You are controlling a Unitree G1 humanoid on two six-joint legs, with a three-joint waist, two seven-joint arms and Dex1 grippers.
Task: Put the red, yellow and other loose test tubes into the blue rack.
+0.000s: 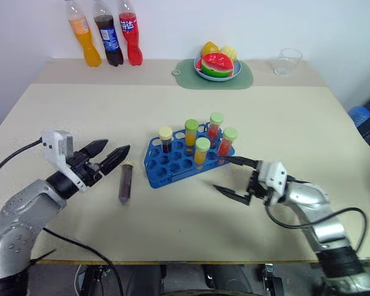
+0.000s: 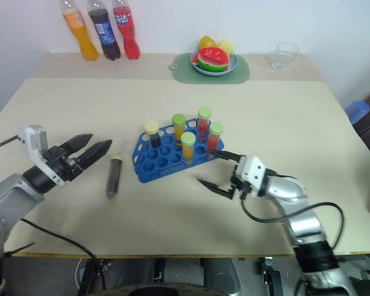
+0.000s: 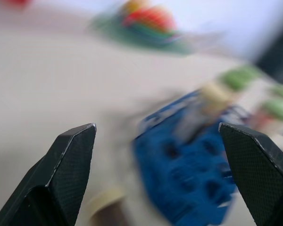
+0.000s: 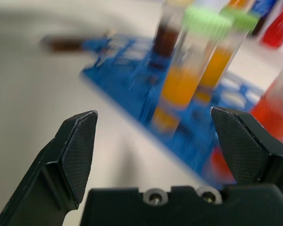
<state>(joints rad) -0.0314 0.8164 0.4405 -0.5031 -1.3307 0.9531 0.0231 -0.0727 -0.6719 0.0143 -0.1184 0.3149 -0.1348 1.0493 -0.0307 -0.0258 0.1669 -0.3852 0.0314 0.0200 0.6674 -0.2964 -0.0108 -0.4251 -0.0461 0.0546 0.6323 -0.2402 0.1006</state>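
Note:
The blue rack (image 1: 169, 168) sits mid-table and holds several capped tubes: a dark one (image 1: 166, 140), two orange ones (image 1: 191, 133) and two red ones (image 1: 227, 143). A loose dark brown test tube (image 1: 124, 183) lies flat on the table just left of the rack. My left gripper (image 1: 116, 147) hovers open and empty, close above and left of that tube's cap. My right gripper (image 1: 221, 173) stands open and empty at the rack's right corner, one finger near a red tube. In the right wrist view, the racked orange tube (image 4: 186, 70) stands straight ahead.
Three soda bottles (image 1: 108, 32) stand at the back left edge. A plate of fruit (image 1: 217, 65) rests on a green mat, and a clear cup (image 1: 288, 61) stands at the back right. Cables trail from both wrists near the table's front edge.

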